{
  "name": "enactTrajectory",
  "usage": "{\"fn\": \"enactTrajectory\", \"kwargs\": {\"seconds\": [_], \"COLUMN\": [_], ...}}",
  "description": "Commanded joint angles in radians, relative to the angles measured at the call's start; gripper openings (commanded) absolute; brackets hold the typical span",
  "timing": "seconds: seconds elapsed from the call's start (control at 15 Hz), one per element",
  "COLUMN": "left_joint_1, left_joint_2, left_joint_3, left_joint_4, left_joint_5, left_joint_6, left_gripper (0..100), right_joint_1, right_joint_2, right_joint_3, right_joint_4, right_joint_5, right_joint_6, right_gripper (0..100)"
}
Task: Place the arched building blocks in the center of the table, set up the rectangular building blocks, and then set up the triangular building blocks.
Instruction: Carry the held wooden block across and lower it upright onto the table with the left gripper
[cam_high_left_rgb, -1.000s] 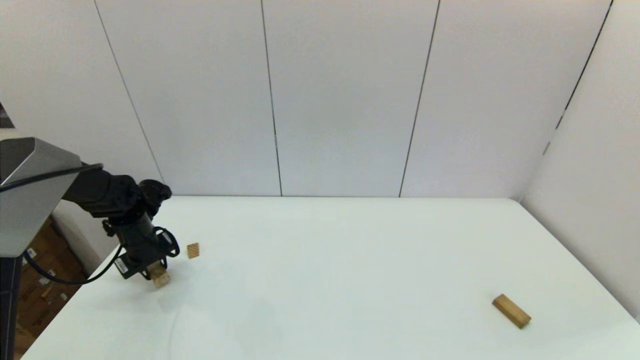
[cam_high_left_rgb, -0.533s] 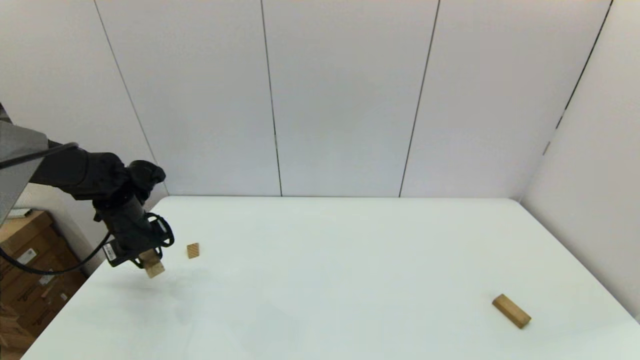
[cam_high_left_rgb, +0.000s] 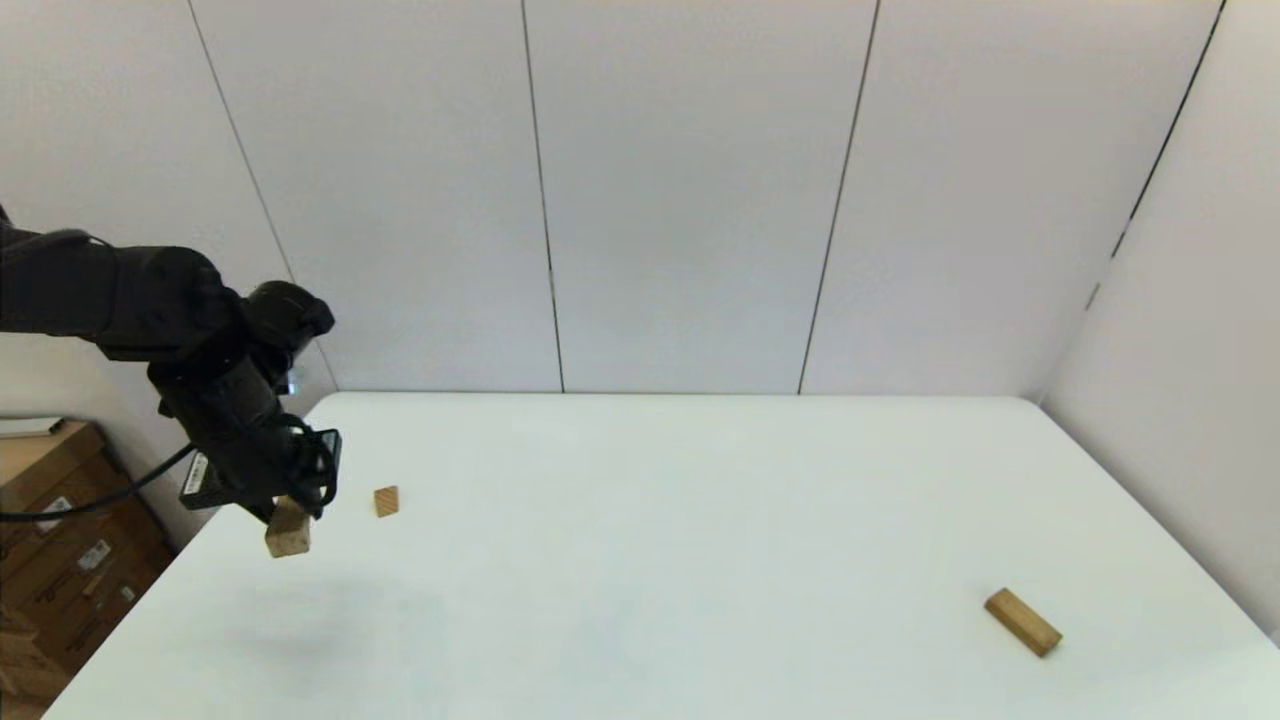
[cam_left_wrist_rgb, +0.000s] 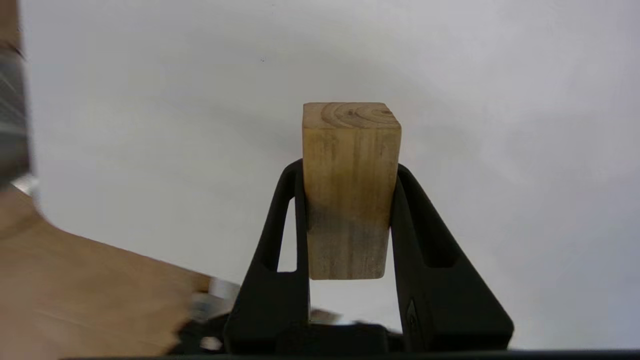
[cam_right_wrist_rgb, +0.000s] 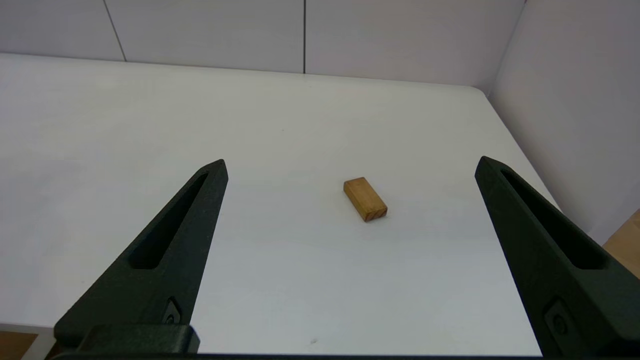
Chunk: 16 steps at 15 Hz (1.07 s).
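One arch block (cam_left_wrist_rgb: 350, 190) hangs clamped between the left gripper (cam_high_left_rgb: 290, 515)'s two black fingers (cam_left_wrist_rgb: 272, 250), gripped on its long side faces with its end grain pointing away from the wrist. It is clear of the table (cam_high_left_rgb: 650, 520), over the near left edge, with its shadow on the white top below. That side grip probably leaves its ends free, so it can be carried to the centre and set down.

Just beyond the fingers, towards the wall, the small triangle (cam_high_left_rgb: 386, 501) sits on the table, apart from the held block.

Well away from the left fingers, near the table's right edge, the bar (cam_high_left_rgb: 1022, 621) lies flat. It lies ahead of the right gripper (cam_right_wrist_rgb: 350, 165), between its widely spread fingers but well short of them. That arm seems parked off the table.

A white label shows on the left gripper's body, but its writing is too small to read. Cardboard boxes (cam_high_left_rgb: 60, 580) stand off the table's left side.
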<state>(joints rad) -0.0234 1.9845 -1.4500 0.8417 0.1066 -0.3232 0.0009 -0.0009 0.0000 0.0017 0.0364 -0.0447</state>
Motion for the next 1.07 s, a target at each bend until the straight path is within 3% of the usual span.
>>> {"fn": "enactTrajectory", "kwargs": {"seconds": [0.07, 0.67, 0.87, 1.07], "left_joint_1": [-0.01, -0.09, -0.171, -0.271], "left_joint_2": [-0.105, -0.111, -0.111, -0.082], "left_joint_3": [0.023, 0.036, 0.023, -0.012], "left_joint_4": [0.04, 0.036, 0.036, 0.036], "left_joint_5": [-0.004, -0.002, -0.002, -0.004], "left_joint_6": [0.392, 1.236, 1.377, 1.431], "left_gripper": [0, 0, 0, 0], "right_joint_1": [-0.001, 0.001, 0.001, 0.001], "right_joint_2": [-0.001, -0.001, -0.001, -0.001], "right_joint_3": [0.002, 0.002, 0.002, 0.002], "right_joint_4": [0.0, 0.0, 0.0, 0.0], "right_joint_5": [0.0, 0.0, 0.0, 0.0], "right_joint_6": [-0.001, -0.001, -0.001, -0.001], "right_gripper": [100, 100, 100, 100]}}
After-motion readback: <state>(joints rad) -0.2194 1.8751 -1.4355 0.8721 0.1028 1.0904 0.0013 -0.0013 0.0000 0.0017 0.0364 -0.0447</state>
